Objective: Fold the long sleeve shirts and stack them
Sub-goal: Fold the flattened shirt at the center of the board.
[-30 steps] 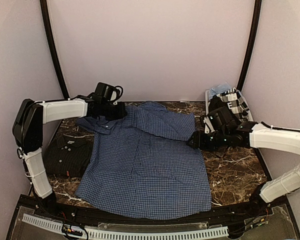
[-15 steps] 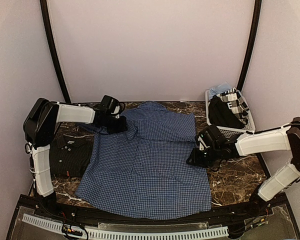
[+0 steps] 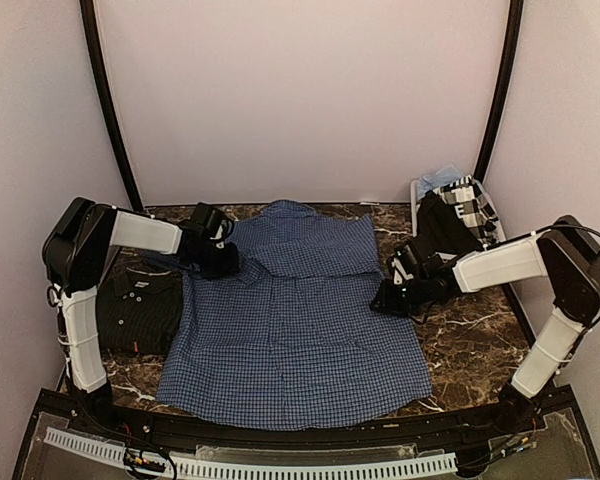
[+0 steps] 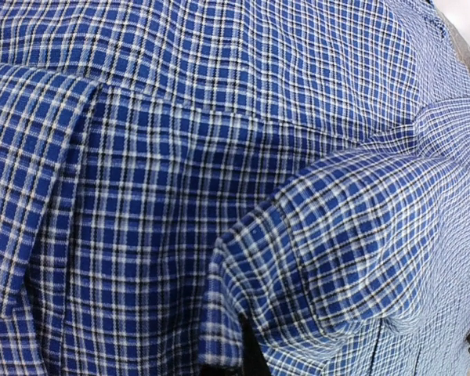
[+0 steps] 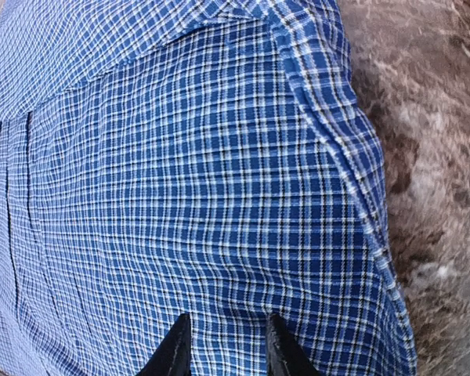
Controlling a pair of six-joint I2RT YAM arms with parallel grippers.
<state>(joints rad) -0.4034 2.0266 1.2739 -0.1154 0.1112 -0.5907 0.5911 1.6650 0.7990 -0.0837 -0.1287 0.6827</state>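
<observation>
The blue checked shirt (image 3: pixel 300 320) lies spread on the marble table and fills both wrist views (image 4: pixel 219 157) (image 5: pixel 204 172). Its sleeves are folded in across the top. My left gripper (image 3: pixel 218 262) is at the shirt's upper left edge, shut on a raised fold of its cloth (image 4: pixel 247 356). My right gripper (image 3: pixel 383 299) is at the shirt's right edge. Its fingertips (image 5: pixel 176 345) stand a little apart over the shirt cloth. The near-black shirt (image 3: pixel 135 310) lies folded at the left, partly under the blue shirt's edge.
A white slatted basket (image 3: pixel 417 205) holding dark and light clothes stands at the back right, just behind my right arm. Bare marble (image 3: pixel 475 345) shows to the right of the shirt. Black frame posts rise at both back corners.
Both grippers came down toward the shirt's sides. The blue shirt moved a little, and its top sleeve fold shifted. The right arm swung in lower and closer to the shirt's edge.
</observation>
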